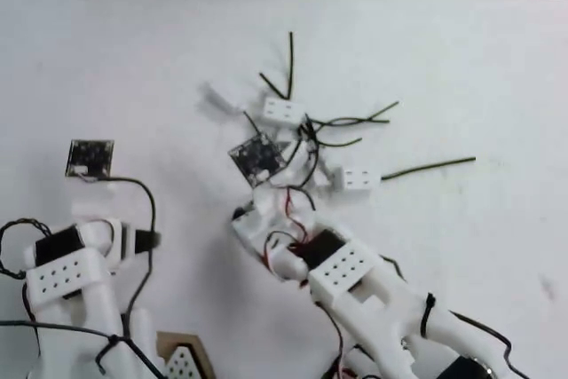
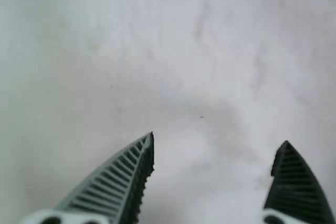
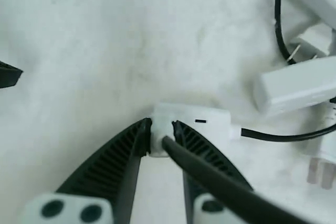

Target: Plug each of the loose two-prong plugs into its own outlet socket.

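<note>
The right gripper (image 3: pixel 161 129) is clamped on one end of a white corded block (image 3: pixel 202 124) lying crosswise on the table (image 3: pixel 79 51), with a loose plug (image 3: pixel 321 167) near its cord end, while the left gripper (image 2: pixel 218 141) gapes, well apart.

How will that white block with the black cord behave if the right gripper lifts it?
The white block looks like rigid, smooth plastic, so it probably stays stiff but could pivot in the right gripper, which pinches just one end. Its thin black cord seems floppy and will likely trail, tugging the block sideways.
</note>
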You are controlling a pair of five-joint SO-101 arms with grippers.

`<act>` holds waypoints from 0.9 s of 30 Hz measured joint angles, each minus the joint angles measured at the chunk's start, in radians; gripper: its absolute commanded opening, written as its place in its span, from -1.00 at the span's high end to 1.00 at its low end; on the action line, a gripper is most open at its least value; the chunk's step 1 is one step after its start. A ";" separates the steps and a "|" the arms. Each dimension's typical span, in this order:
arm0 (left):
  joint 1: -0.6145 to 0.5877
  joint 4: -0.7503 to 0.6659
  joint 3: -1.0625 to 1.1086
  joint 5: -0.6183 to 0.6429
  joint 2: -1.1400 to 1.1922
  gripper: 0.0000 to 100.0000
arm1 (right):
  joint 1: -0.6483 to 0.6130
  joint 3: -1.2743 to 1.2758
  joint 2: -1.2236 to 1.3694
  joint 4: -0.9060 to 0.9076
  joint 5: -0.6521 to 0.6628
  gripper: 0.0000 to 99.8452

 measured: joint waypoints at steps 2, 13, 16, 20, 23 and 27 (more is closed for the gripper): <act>0.000 0.000 0.000 0.000 0.000 0.31 | 0.025 -0.002 0.023 -0.006 0.000 0.97; 0.000 0.000 0.000 0.000 0.000 0.31 | 0.017 0.009 0.037 -0.054 0.023 0.97; 0.000 0.000 0.000 0.000 0.000 0.31 | 0.003 0.011 0.038 -0.057 0.023 0.97; 0.000 0.000 0.000 0.000 0.000 0.31 | 0.003 0.018 0.048 -0.046 0.023 0.97; 0.000 0.000 0.000 0.000 0.000 0.31 | -0.002 0.018 0.048 -0.029 0.025 0.97; 0.000 0.000 0.000 0.000 0.000 0.31 | 0.000 0.018 0.048 -0.023 0.028 0.97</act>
